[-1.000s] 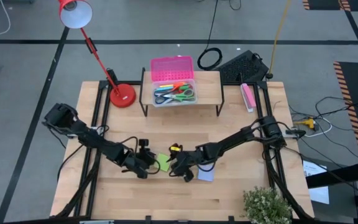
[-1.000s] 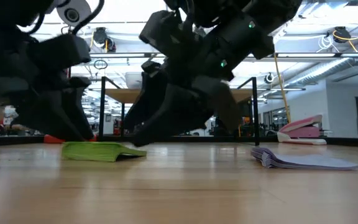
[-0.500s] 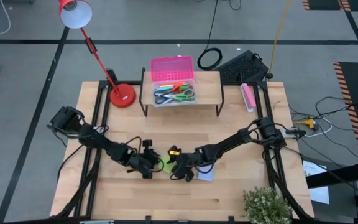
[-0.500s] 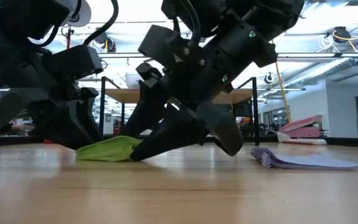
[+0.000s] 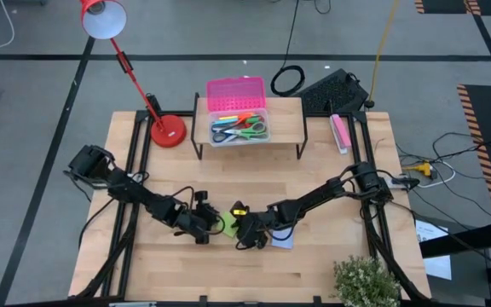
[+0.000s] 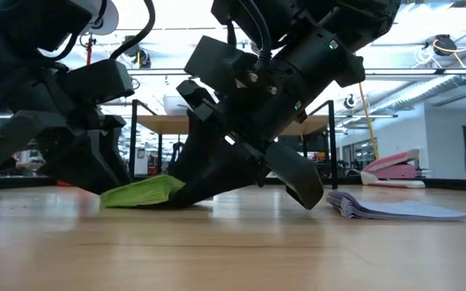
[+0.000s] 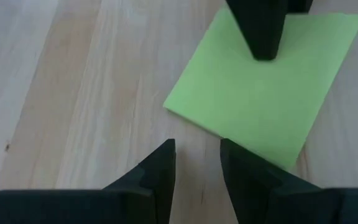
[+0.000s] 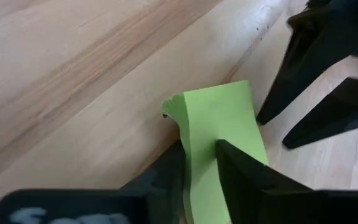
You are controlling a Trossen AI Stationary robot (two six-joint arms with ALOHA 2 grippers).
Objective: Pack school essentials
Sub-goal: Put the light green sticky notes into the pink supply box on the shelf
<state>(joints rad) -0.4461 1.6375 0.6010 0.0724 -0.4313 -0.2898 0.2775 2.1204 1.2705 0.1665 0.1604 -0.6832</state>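
A green sticky-note pad lies mid-table between my two grippers. My right gripper is shut on it from the table's right. My left gripper stands at the pad's left edge, its fingers a narrow gap apart with nothing between them. A lavender pad lies flat just right of my right gripper. Scissors and pens fill the clear box at the far middle. My right gripper pinches the green pad's right edge between its two fingers, coming slanting down from the table's right; one finger lies on the pad's top. That edge is raised, while the left edge stays on the table. My left gripper: I cannot tell whether one fingertip touches the pad's near edge.
The clear box has a pink lid and sits on a black rack. A red desk lamp stands at the far left. A pink oblong object lies far right, a potted plant near right. Bare wood lies toward the near edge.
My left gripper has moved only a little, still beside the green pad. My right gripper has tipped down and taken hold of the pad's right edge. That edge has lifted off the table, and the left edge has stayed down.
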